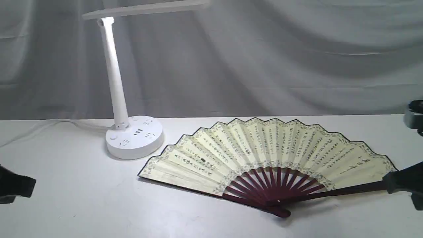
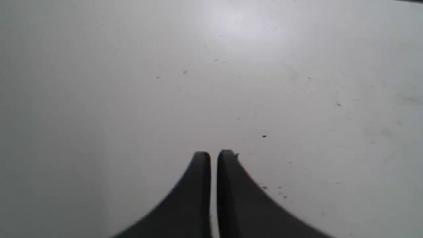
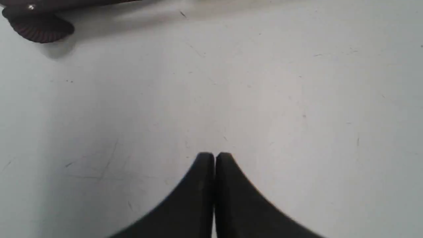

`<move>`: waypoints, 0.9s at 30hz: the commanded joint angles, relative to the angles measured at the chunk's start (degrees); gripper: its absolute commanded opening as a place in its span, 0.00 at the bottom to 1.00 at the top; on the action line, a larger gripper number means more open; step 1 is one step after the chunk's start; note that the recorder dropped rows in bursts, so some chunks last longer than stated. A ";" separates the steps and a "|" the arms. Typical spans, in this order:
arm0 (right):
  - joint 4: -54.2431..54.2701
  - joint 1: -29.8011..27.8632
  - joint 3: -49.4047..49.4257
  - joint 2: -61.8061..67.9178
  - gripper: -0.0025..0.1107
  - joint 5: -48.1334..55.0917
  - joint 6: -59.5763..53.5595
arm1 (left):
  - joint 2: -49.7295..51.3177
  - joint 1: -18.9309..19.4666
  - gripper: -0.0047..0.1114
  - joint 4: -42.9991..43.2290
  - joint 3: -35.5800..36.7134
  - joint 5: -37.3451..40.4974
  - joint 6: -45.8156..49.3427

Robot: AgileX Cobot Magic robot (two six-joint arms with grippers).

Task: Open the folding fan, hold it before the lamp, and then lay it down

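The folding fan (image 1: 267,148) lies fully spread and flat on the white table (image 1: 82,205), cream pleats with black calligraphy toward the back, maroon ribs meeting at the pivot (image 1: 279,208) in front. The white lamp (image 1: 114,72) stands at the back left on its round base (image 1: 134,137), its bar head (image 1: 145,8) lit. My right gripper (image 1: 387,183) sits at the fan's right end, shut with nothing in it; its wrist view shows the shut right gripper (image 3: 214,155) over bare table, with the fan's pivot end (image 3: 38,28) apart from it. My left gripper (image 1: 32,185) moves in the air at the far left, shut and empty (image 2: 213,154).
The lamp's white cord (image 1: 49,124) runs along the table's back edge to the left. A grey curtain (image 1: 264,59) hangs behind the table. A dark part of the right arm (image 1: 414,117) shows at the right edge.
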 commanded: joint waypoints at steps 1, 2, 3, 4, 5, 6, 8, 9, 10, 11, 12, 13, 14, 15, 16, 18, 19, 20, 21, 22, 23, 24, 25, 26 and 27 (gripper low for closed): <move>-0.37 -1.95 -0.12 -0.18 0.02 -1.07 0.33 | 0.10 0.07 0.04 5.02 0.66 -1.82 -6.51; -0.58 -1.95 -0.12 -0.18 0.02 -1.19 -0.08 | -0.05 0.07 0.04 3.72 0.64 -1.92 -6.14; -0.99 -1.66 -0.12 -0.18 0.02 -1.19 -0.75 | -0.05 0.07 0.04 3.19 0.64 -1.92 -5.99; -1.63 -1.24 -0.12 -0.18 0.02 -1.02 -1.01 | -0.05 0.07 0.04 3.19 0.64 -1.92 -5.99; -3.13 -0.77 -0.12 -0.18 0.02 -0.49 -1.01 | -0.05 0.07 0.04 3.72 0.64 -1.81 -5.99; -3.64 -0.38 -0.12 -0.38 0.02 -0.37 -0.89 | -0.24 0.07 0.04 4.39 0.64 -1.71 -5.99; -4.24 0.39 -0.12 -1.92 0.02 -0.29 0.11 | -1.54 0.07 0.04 4.99 0.64 -2.01 -5.99; -4.48 0.65 0.00 -2.60 0.02 -0.29 0.11 | -2.75 0.07 0.04 5.24 0.64 -2.14 -5.99; -4.66 1.08 0.14 -3.92 0.02 -0.42 0.11 | -3.92 0.07 0.04 5.75 0.64 -2.14 -5.99; -4.90 1.20 0.26 -5.50 0.02 -0.67 0.11 | -5.56 0.07 0.04 6.11 0.64 -2.14 -5.99; -4.90 1.20 0.26 -6.78 0.02 -0.67 0.34 | -7.33 0.07 0.04 6.29 0.64 -2.14 -5.99; -4.42 1.32 0.26 -8.95 0.02 -0.41 1.05 | -8.84 0.07 0.04 6.42 0.64 -2.14 -5.99; -3.32 1.32 0.26 -11.03 0.02 -0.08 1.05 | -11.15 0.07 0.04 6.42 0.64 -2.14 -5.99; -2.69 1.32 0.26 -12.88 0.02 0.09 1.05 | -13.21 0.07 0.04 6.42 0.78 -1.98 -5.99; -2.56 1.32 0.26 -15.24 0.02 0.64 1.05 | -14.87 0.07 0.04 6.42 0.91 -1.76 -5.99; -2.56 1.32 0.26 -20.13 0.02 1.54 1.05 | -18.74 0.07 0.04 6.42 1.14 -1.11 -5.99; -2.77 1.32 0.26 -22.64 0.02 2.07 1.05 | -21.00 0.07 0.04 6.42 1.59 -1.03 -5.99; -2.77 1.32 0.26 -24.59 0.02 2.53 1.05 | -23.30 0.07 0.04 6.42 2.07 -1.03 -5.99; -2.77 1.32 0.26 -26.56 0.02 2.98 1.05 | -25.50 0.07 0.04 6.42 2.55 -1.03 -5.99; -2.77 1.32 0.26 -28.99 0.02 3.37 1.05 | -27.85 0.07 0.04 6.42 2.93 -1.03 -5.99; -2.77 1.32 0.26 -31.88 0.02 3.85 1.05 | -29.74 0.07 0.04 6.42 3.38 -1.03 -5.99; -2.77 1.32 0.26 -33.89 0.02 4.35 1.05 | -32.16 0.07 0.04 6.42 3.91 -0.70 -5.99; -2.77 1.32 0.26 -36.41 0.02 5.21 1.05 | -34.55 0.07 0.04 6.42 4.46 -0.70 -5.99; -2.77 1.32 0.26 -38.92 0.02 6.47 1.05 | -36.51 0.07 0.04 6.42 4.86 -0.70 -5.99; -2.77 1.32 0.26 -41.44 0.02 7.10 1.05 | -38.89 0.07 0.04 6.42 5.35 -0.70 -5.99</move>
